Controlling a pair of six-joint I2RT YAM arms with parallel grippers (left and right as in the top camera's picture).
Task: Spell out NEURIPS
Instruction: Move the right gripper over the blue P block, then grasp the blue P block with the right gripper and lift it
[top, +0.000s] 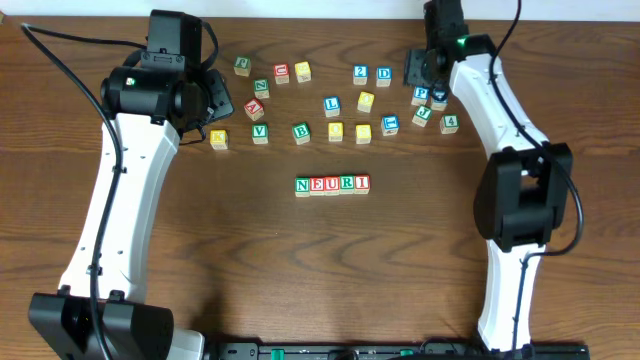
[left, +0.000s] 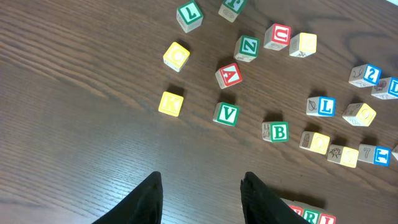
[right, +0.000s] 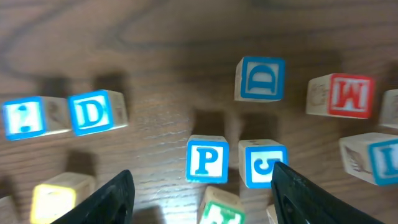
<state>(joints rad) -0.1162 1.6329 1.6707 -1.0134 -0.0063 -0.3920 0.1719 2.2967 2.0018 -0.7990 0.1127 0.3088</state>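
Right end effector (right: 200, 186), fingers wide and empty, hangs over the pale wooden cube with blue P (right: 207, 160), straddling it and the blue-lettered cube (right: 262, 163) just beside it; this arm is nearer.

The NEURI row (top: 332, 185) is sitting at the middle of the table (top: 250, 250). Loose cubes (top: 300, 131) are lying behind it toward the far edge, with the P cube (right: 207, 160) toward the far right, perhaps touching its neighbour (right: 262, 163).

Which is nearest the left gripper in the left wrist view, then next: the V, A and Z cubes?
1. V cube, ahead of the left gripper, slightly right.
2. A cube, just beyond V.
3. Z cube, farthest, further right.
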